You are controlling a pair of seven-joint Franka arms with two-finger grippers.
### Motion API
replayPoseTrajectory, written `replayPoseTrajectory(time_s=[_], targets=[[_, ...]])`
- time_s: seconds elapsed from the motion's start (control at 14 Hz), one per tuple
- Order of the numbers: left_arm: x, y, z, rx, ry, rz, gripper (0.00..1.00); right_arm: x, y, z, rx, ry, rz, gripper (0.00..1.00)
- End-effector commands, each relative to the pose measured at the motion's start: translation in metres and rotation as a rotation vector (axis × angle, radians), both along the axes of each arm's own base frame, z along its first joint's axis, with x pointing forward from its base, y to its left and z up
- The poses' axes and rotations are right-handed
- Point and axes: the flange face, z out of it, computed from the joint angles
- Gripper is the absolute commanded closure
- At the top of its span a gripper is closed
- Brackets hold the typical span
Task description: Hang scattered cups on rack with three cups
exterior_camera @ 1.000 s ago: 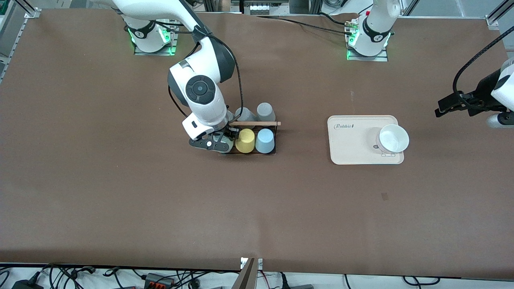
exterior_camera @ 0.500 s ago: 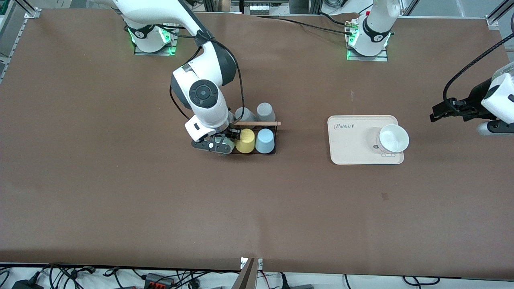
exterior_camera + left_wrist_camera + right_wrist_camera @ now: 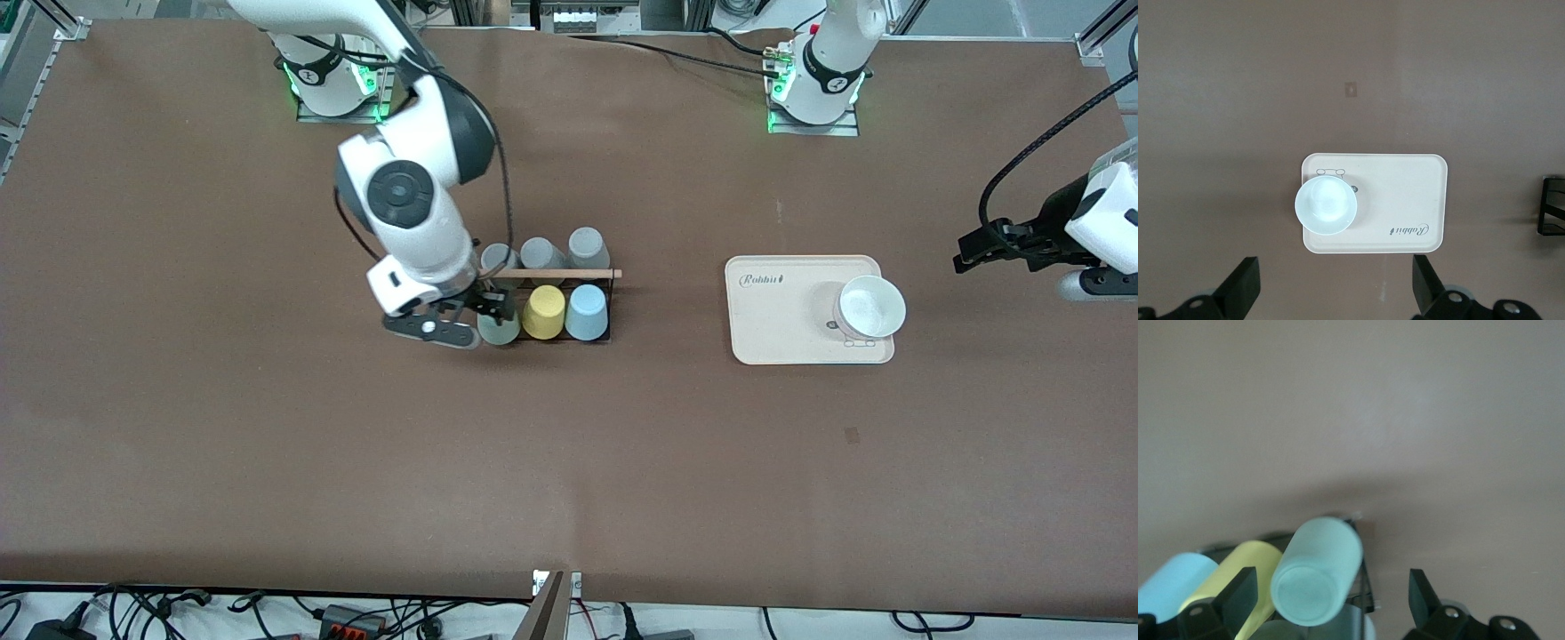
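Light, stiff and smooth, the green cup (image 3: 499, 327) sits upturned on the rack (image 3: 594, 275) beside the yellow cup (image 3: 543, 312), best pinched across its tapered wall, while the right gripper (image 3: 484, 313) and the waiting left gripper (image 3: 1335, 288), high over the counter, hold fingers wide and empty.

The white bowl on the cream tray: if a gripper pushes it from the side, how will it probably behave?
The white bowl looks rigid and light, so it would probably slide on the smooth cream tray rather than bend. It sits close to the tray's edge and overhangs it a little, so a push might tip it off.
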Motion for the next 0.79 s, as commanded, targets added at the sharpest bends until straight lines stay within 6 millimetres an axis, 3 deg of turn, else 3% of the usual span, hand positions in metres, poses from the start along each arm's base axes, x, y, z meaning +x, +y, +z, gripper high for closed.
replayPoseTrajectory(time_s=[0.0, 0.29, 0.57, 0.71], targets=[[0.001, 0.001, 0.006, 0.034, -0.015, -0.029, 0.00, 0.004, -0.049, 0.059, 0.016, -0.007, -0.005, 0.00], [0.002, 0.001, 0.008, 0.034, -0.023, -0.029, 0.00, 0.019, -0.168, 0.131, -0.009, -0.030, 0.083, 0.00], [0.004, 0.001, 0.011, 0.035, -0.041, -0.029, 0.00, 0.016, -0.306, 0.179, -0.027, -0.028, 0.090, 0.00], [0.004, 0.002, 0.010, 0.035, -0.040, -0.027, 0.00, 0.008, -0.354, 0.195, -0.032, -0.035, 0.051, 0.00]])
